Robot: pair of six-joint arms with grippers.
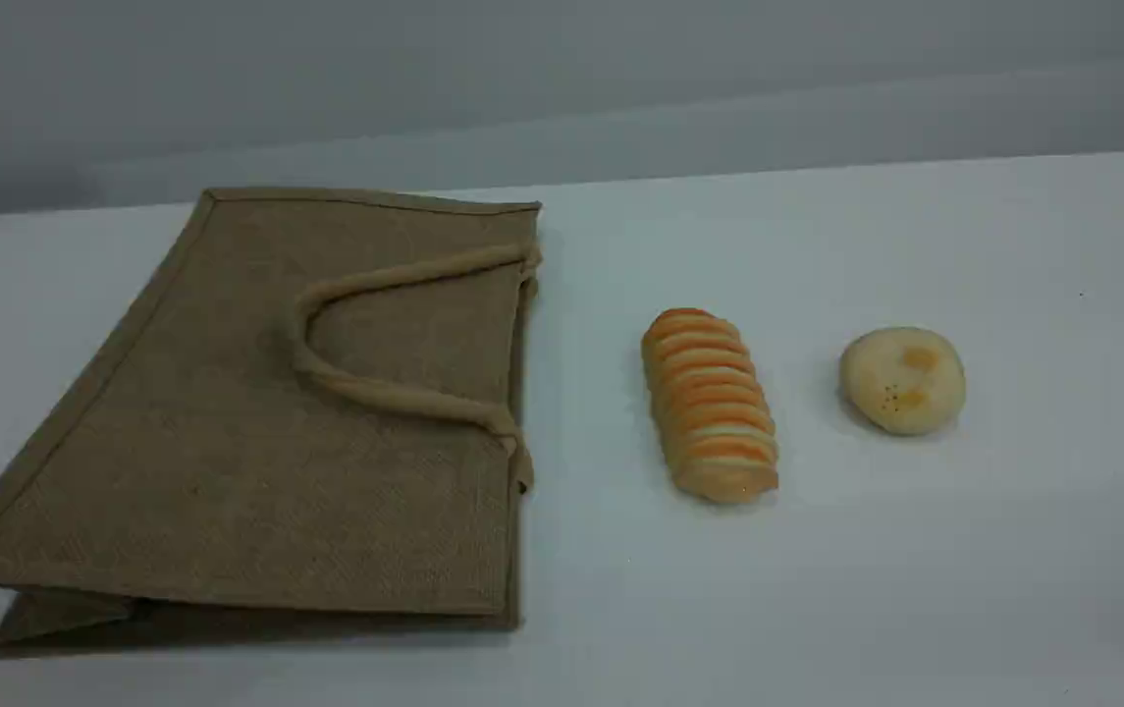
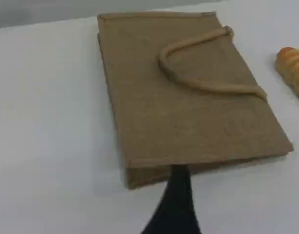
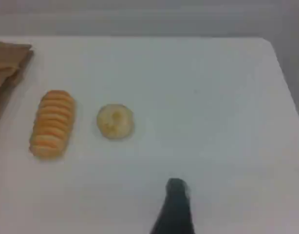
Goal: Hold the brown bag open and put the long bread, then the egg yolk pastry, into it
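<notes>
The brown bag (image 1: pixel 257 422) lies flat on the left of the white table, its mouth facing right, and one beige handle (image 1: pixel 326 373) is folded back over its top face. To its right the long bread (image 1: pixel 711 405) lies lengthwise, and the egg yolk pastry (image 1: pixel 902 380) sits further right. No arm shows in the scene view. My left gripper (image 2: pixel 178 171) hovers short of the bag's (image 2: pixel 183 97) near edge, one dark fingertip showing and nothing in it. My right gripper (image 3: pixel 176 186) hangs over bare table, nearer than the pastry (image 3: pixel 115 121) and the bread (image 3: pixel 52 123), holding nothing.
The table's far edge (image 1: pixel 817 167) meets a grey wall. Its right edge (image 3: pixel 286 83) shows in the right wrist view. White tabletop (image 1: pixel 1013 550) surrounds the foods and lies in front of them.
</notes>
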